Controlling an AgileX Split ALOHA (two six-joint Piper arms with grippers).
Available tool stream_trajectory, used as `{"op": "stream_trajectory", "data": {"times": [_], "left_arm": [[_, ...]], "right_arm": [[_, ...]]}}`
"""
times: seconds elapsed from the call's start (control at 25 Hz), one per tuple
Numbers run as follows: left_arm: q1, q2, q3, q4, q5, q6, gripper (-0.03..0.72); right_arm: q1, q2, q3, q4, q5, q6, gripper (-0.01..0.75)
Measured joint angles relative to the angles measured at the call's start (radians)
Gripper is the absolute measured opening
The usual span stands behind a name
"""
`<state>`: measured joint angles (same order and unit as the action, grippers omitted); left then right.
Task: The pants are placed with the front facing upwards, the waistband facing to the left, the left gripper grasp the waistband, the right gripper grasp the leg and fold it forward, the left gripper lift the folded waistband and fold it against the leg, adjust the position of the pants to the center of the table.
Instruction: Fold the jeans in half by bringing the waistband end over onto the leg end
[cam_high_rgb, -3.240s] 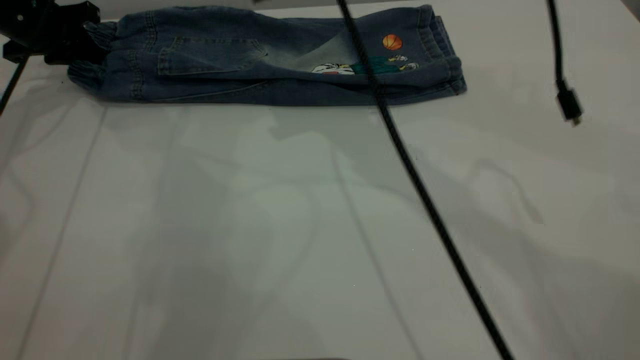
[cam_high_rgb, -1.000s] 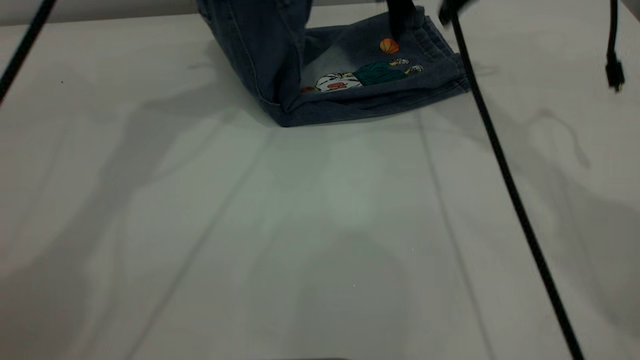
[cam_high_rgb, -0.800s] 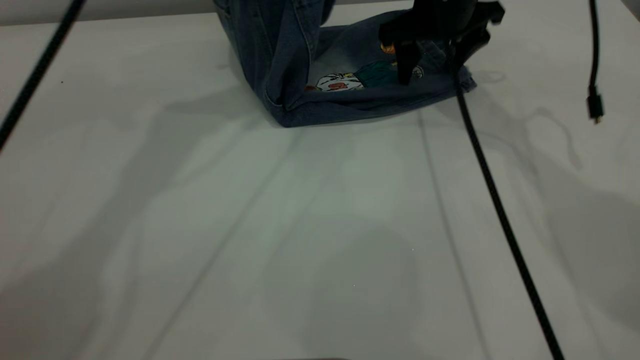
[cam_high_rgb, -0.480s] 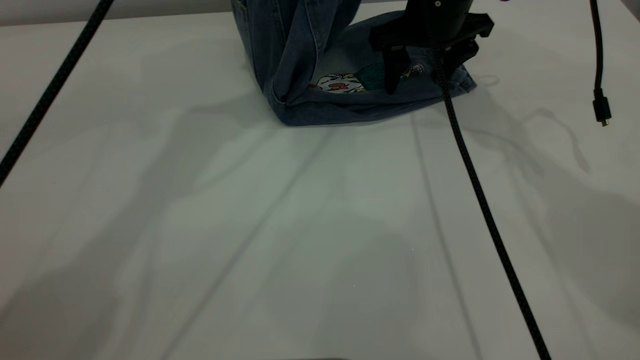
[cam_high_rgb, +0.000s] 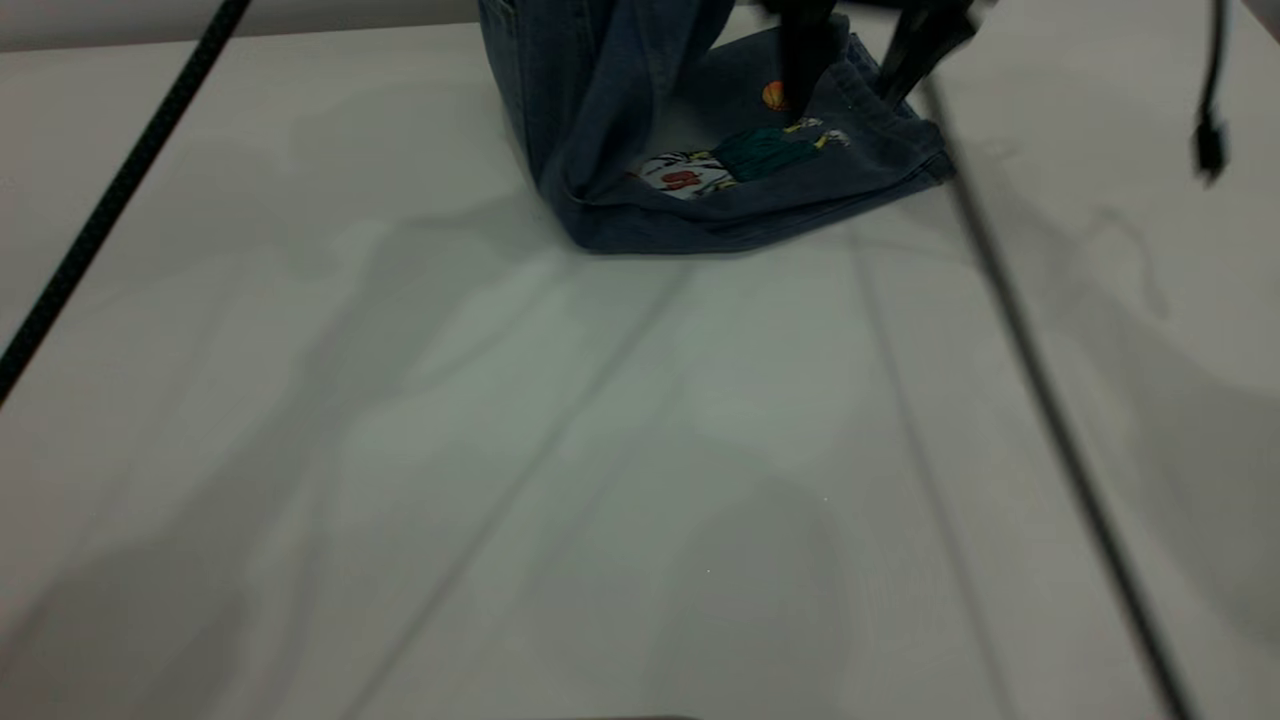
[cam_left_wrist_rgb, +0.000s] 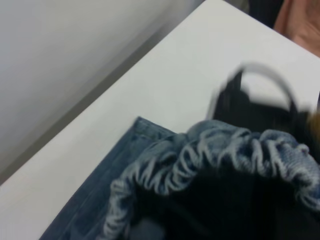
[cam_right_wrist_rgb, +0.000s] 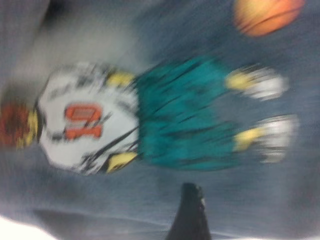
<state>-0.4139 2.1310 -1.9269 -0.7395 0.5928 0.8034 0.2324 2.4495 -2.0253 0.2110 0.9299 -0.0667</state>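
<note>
The blue denim pants (cam_high_rgb: 740, 190) lie at the far middle of the table (cam_high_rgb: 600, 450). The leg (cam_high_rgb: 860, 160) rests flat with its basketball cartoon print (cam_high_rgb: 745, 155) facing up. The pants' left half (cam_high_rgb: 580, 90) is lifted steeply off the table and runs out of the top of the exterior view. In the left wrist view the gathered waistband (cam_left_wrist_rgb: 215, 150) bunches around the left gripper, which is shut on it; that gripper is outside the exterior view. The right gripper (cam_high_rgb: 860, 70) hovers open just over the leg near the hem, one finger (cam_right_wrist_rgb: 190, 212) above the print (cam_right_wrist_rgb: 185, 120).
A thick black cable (cam_high_rgb: 110, 200) slants across the left of the table. Another cable (cam_high_rgb: 1050, 400) trails from the right arm toward the near edge. A plug (cam_high_rgb: 1208, 150) dangles at the far right. The near half of the table holds nothing but shadows.
The lifted half of the pants has swung further right over the flat leg. The right gripper, low on the print half a second ago, has risen.
</note>
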Motion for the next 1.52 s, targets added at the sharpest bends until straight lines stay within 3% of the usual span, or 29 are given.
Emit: {"op": "stream_trajectory", "data": {"times": [0.36, 0.6, 0.88, 1.04, 1.32, 1.52], "left_arm": [[-0.053, 0.036, -0.005, -0.009, -0.007, 0.000, 0.035], [-0.088, 0.161, -0.005, -0.051, -0.205, 0.075, 0.035], [-0.168, 0.285, -0.005, -0.196, -0.441, 0.296, 0.052], [-0.202, 0.308, -0.005, -0.226, -0.461, 0.363, 0.152], [-0.206, 0.278, -0.025, -0.249, -0.478, 0.385, 0.469], [-0.200, 0.178, -0.026, -0.257, -0.376, 0.352, 0.535]], "right_arm": [[-0.216, -0.039, -0.147, -0.012, 0.156, 0.020, 0.514], [-0.243, -0.055, -0.163, 0.015, 0.183, 0.022, 0.514], [-0.241, -0.059, -0.163, 0.045, 0.186, 0.020, 0.514], [-0.241, -0.059, -0.163, 0.045, 0.192, 0.018, 0.514], [-0.241, -0.059, -0.163, 0.045, 0.194, 0.013, 0.514], [-0.241, -0.059, -0.163, 0.042, 0.194, 0.003, 0.514]]}}
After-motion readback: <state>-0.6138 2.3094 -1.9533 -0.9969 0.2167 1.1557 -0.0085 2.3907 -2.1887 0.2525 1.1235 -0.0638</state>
